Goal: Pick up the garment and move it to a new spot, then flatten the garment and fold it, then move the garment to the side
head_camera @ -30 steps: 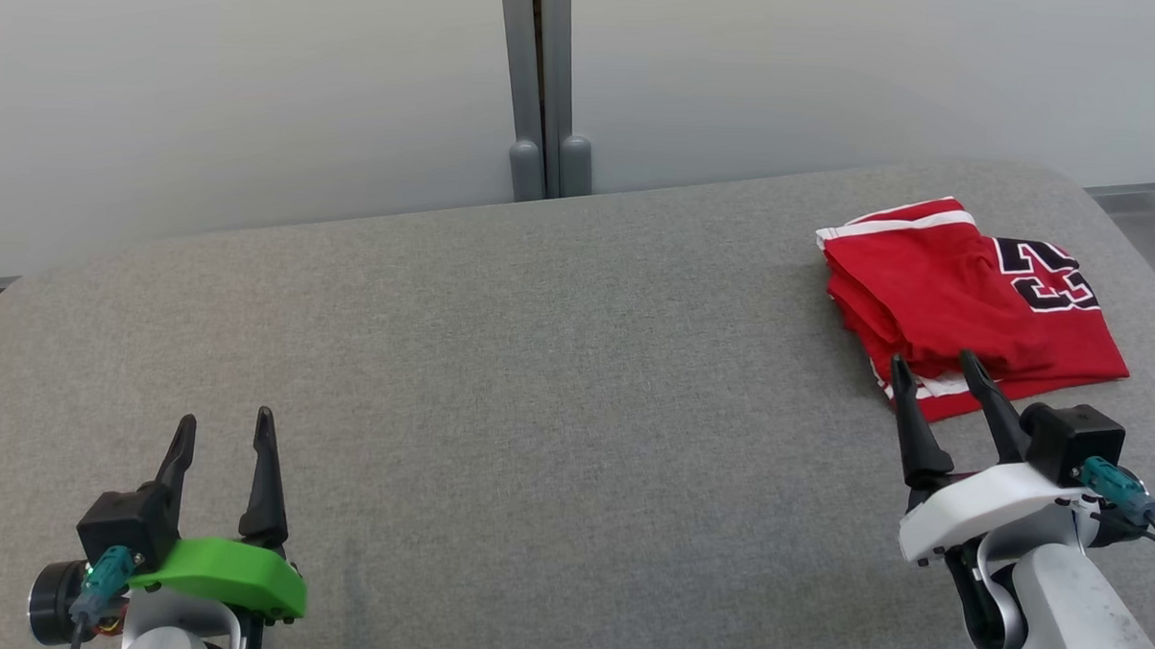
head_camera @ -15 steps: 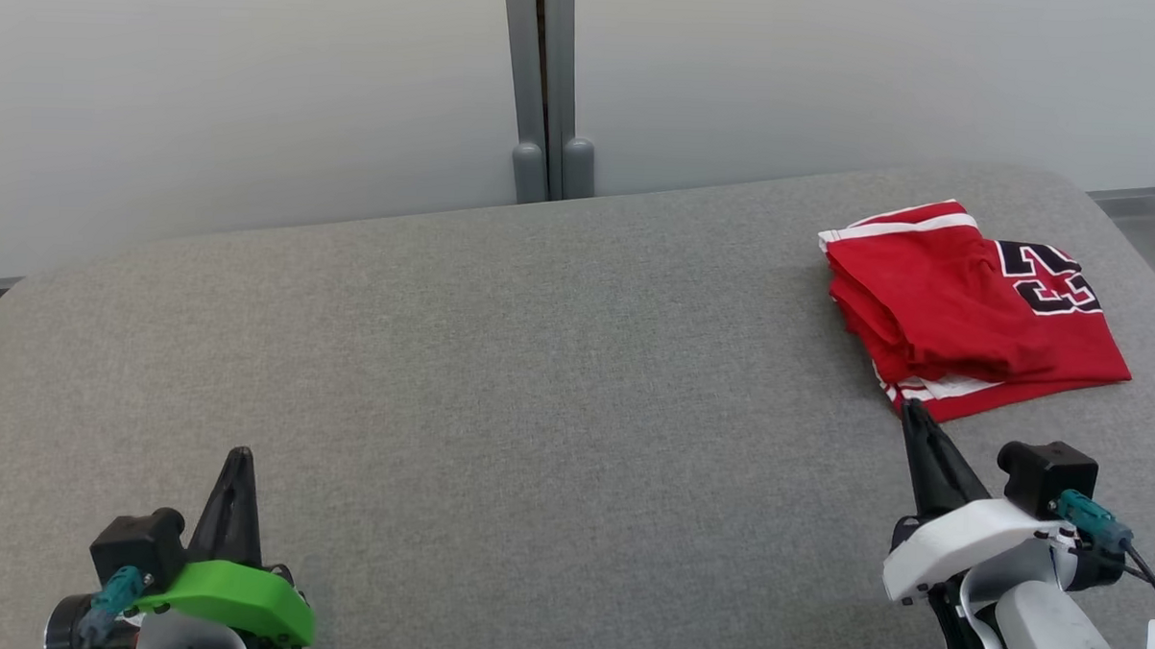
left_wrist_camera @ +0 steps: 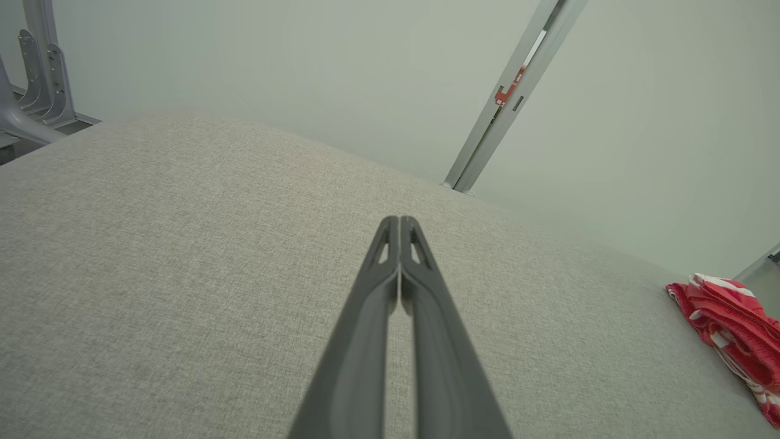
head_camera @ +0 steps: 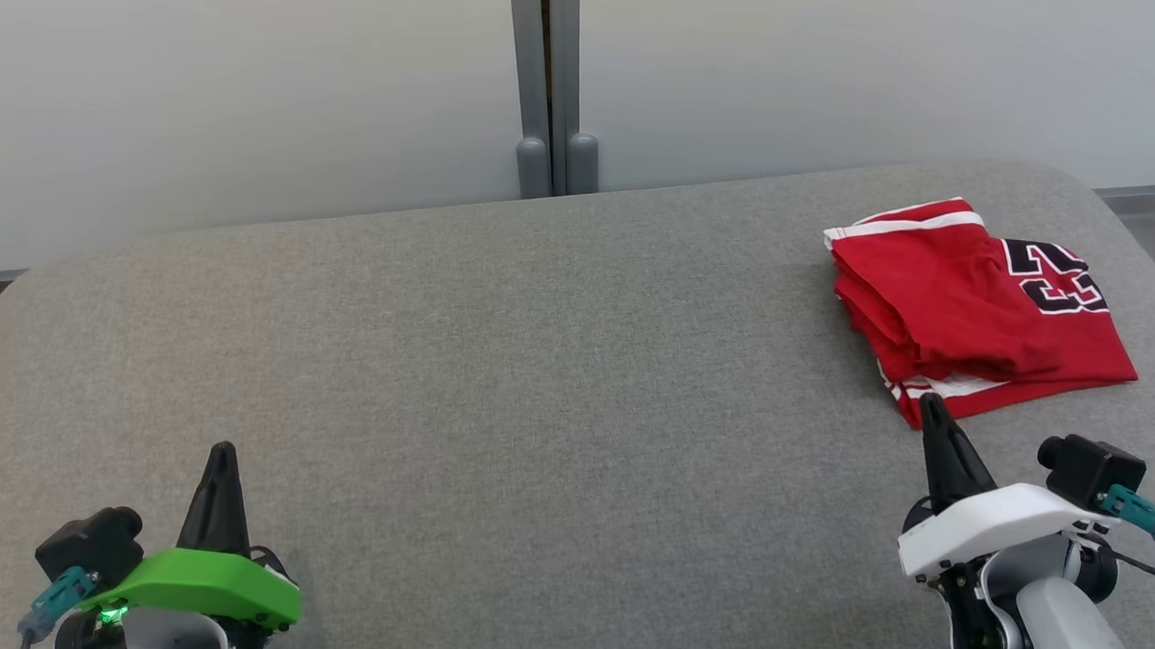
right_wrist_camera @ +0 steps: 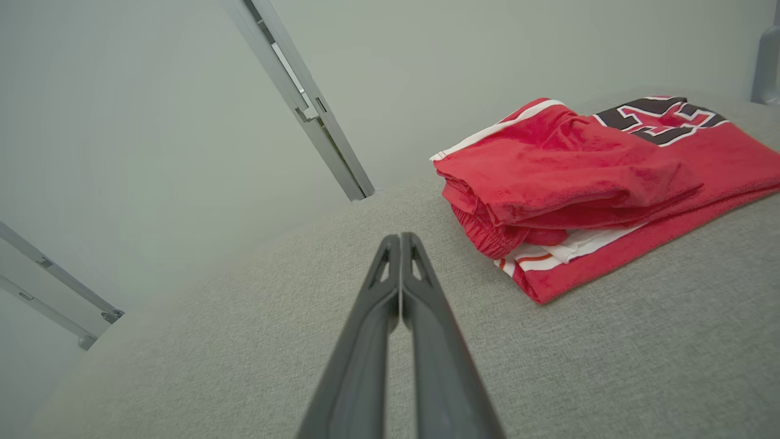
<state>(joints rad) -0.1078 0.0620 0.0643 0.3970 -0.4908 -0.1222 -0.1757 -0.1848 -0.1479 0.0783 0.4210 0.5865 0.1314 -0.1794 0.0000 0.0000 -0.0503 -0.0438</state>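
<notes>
Head view, red folded garment [head_camera: 972,309] at far right of grey padded table [head_camera: 538,362], left gripper [head_camera: 221,448] fingers pressed together, right gripper [head_camera: 930,402] likewise, near garment's front corner, right wrist view, stacked fold edges, white trim.

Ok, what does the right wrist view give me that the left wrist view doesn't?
Right wrist view: the folded red garment close up, with its stacked layers and black number print, beyond the shut right gripper. Left wrist view: the shut left gripper over the table, grey brackets at the upper left, and the garment as a sliver at the right edge. Shared: grey table, pale wall, a grey post.
</notes>
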